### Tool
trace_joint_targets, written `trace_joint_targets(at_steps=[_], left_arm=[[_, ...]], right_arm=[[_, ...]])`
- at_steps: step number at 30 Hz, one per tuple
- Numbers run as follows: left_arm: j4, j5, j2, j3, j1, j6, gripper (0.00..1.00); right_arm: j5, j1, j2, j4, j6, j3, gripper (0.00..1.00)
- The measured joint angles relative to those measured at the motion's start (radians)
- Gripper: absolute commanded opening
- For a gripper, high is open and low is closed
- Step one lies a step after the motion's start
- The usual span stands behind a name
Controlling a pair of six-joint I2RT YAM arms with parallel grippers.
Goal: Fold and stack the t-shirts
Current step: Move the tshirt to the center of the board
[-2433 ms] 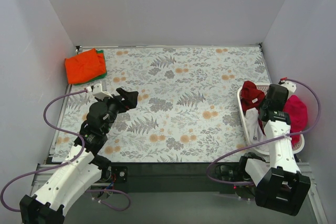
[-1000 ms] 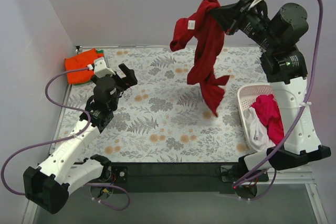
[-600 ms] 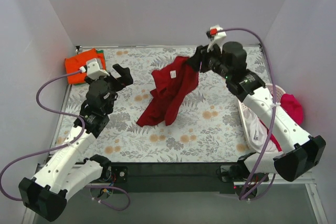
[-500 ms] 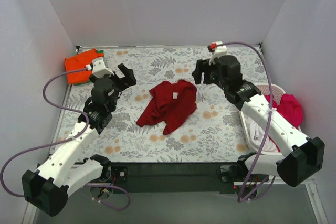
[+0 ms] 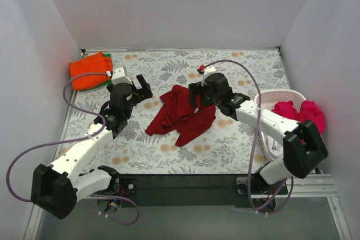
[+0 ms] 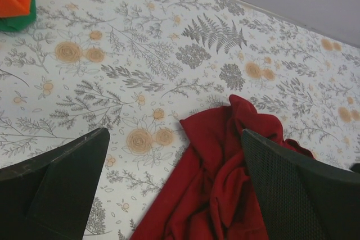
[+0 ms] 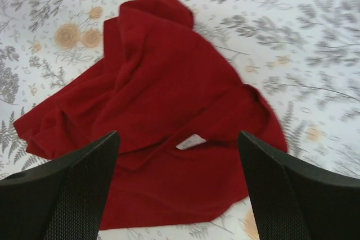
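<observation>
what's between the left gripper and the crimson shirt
Nothing visible. Only bare floral tabletop lies between the open left gripper and the crimson shirt, which lies crumpled mid-table. The right gripper, also open, hangs over the shirt's right side, out of that path.

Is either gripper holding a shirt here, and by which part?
Nothing is held. The left gripper and right gripper are open, with the crimson t-shirt lying loose on the table.

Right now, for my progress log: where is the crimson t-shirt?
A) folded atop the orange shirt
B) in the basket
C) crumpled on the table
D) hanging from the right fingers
C: the crimson t-shirt lies crumpled on the floral table, nothing gripping it.
</observation>
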State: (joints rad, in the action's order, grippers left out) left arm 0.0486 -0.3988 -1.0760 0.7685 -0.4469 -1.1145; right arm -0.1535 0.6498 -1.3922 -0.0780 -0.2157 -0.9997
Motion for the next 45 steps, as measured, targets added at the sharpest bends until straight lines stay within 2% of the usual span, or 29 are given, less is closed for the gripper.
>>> trace_joint_targets(at_steps=[5,9,15,19,29,31,41,44,45], left_arm=[[-0.025,0.079,0.000,-0.047,0.002,-0.048,0.93],[-0.049,0.161,-0.002,-0.110,0.002,-0.088,0.90],[-0.089,0.250,-0.061,-0.185,-0.006,-0.129,0.87],[-0.099,0.282,-0.083,-0.233,-0.053,-0.144,0.87],[-0.130,0.322,-0.083,-0.290,-0.120,-0.153,0.82],[-0.119,0.317,-0.085,-0.310,-0.127,-0.155,0.75],[-0.107,0.291,-0.112,-0.332,-0.159,-0.169,0.58],[-0.109,0.288,-0.142,-0.332,-0.159,-0.170,0.47],[-0.110,0.287,-0.154,-0.332,-0.160,-0.171,0.39]], right_arm=[[0.110,0.028,-0.196,0.064,-0.029,-0.037,0.75],[0.157,0.026,-0.268,0.086,-0.046,-0.048,0.75],[0.213,0.026,-0.338,0.140,-0.064,-0.068,0.74],[0.206,0.024,-0.387,0.159,-0.068,-0.078,0.74],[0.193,-0.007,-0.400,0.169,-0.071,-0.069,0.73],[0.193,-0.012,-0.400,0.170,-0.074,-0.058,0.73],[0.195,-0.016,-0.400,0.182,-0.086,-0.036,0.71],[0.194,-0.017,-0.400,0.184,-0.093,-0.032,0.72],[0.194,-0.019,-0.400,0.185,-0.095,-0.031,0.72]])
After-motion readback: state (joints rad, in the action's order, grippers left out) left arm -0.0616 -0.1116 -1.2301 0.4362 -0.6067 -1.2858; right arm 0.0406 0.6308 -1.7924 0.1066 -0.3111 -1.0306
